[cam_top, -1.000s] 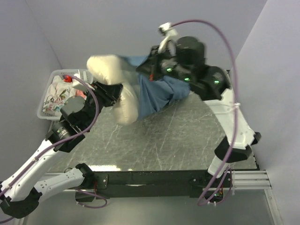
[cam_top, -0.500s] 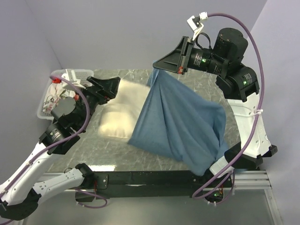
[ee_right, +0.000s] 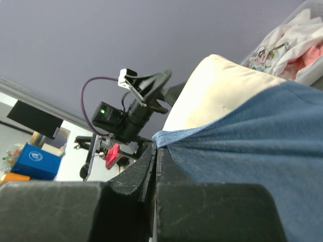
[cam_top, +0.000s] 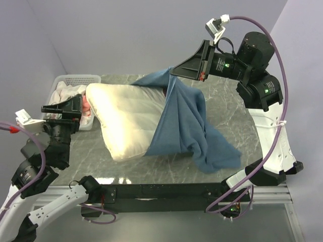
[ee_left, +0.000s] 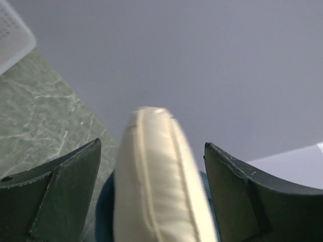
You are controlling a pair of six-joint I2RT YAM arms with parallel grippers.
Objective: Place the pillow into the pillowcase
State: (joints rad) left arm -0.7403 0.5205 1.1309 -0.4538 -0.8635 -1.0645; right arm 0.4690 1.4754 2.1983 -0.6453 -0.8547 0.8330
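The cream pillow (cam_top: pixel 126 121) is up in the air above the table, its right part covered by the blue pillowcase (cam_top: pixel 184 121), whose edge also shows behind it. My right gripper (cam_top: pixel 174 72) hangs above, shut on the pillowcase hem (ee_right: pixel 166 136), with the pillow (ee_right: pixel 222 85) beyond it. My left gripper (cam_top: pixel 78 107) is open at the pillow's left end. In the left wrist view the pillow (ee_left: pixel 156 191) stands end-on between the spread fingers (ee_left: pixel 65 191), and gaps show on both sides.
A white basket (cam_top: pixel 75 79) with printed white cloth and pink fabric (cam_top: pixel 63 91) stands at the table's left edge, right behind my left gripper. The pillowcase's loose end trails toward the front edge (cam_top: pixel 222 156). Walls close in at the back and on both sides.
My left gripper opened, let go of the pillow and drew back left. The pillow stayed up off the table. The right gripper kept the pillowcase hem raised, and the case now drapes over the pillow.
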